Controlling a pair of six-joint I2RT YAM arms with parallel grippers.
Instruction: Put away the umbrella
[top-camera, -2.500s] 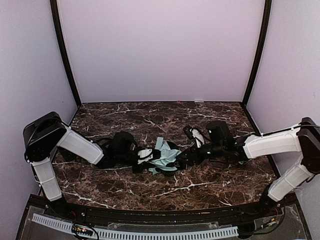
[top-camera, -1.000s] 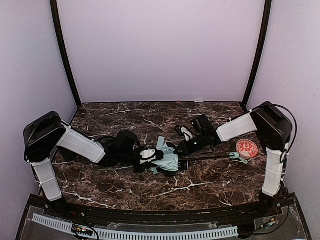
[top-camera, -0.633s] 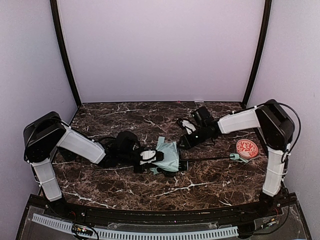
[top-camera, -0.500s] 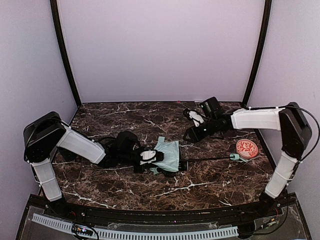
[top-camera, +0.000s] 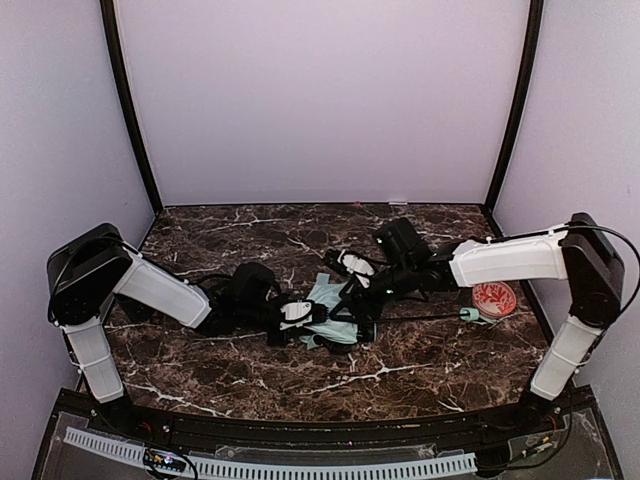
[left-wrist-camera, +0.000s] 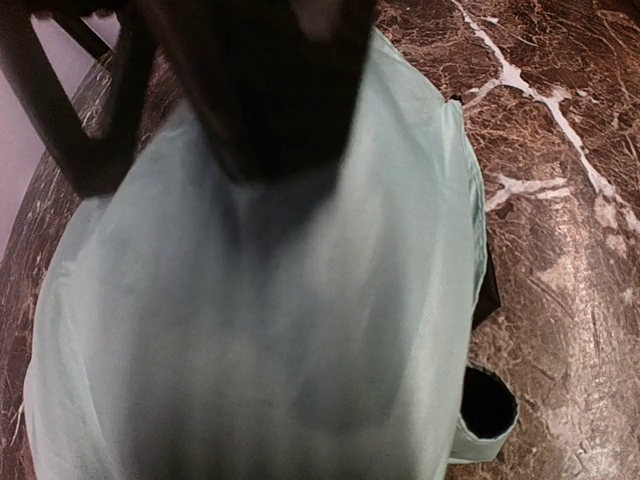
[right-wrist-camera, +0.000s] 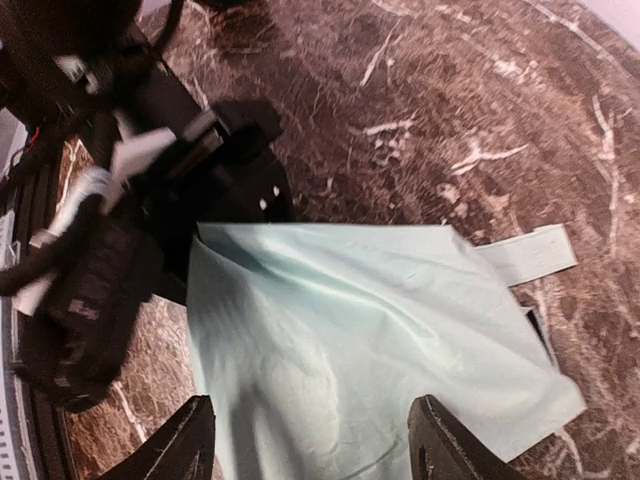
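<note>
Umbrella: mid-bench, shaft pointing toward the right edge. Left gripper closed on its fabric; right gripper open just above. I judge gathering the canopy in hand; next I'd pinch loose fabric.

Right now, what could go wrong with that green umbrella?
The right gripper hangs open over loose fabric of the umbrella; it might grab only cloth and bunch it. The left gripper seems to pinch one edge, so pulling could stretch it. The handle lies beside the round red-and-white tin and could nudge it.
</note>
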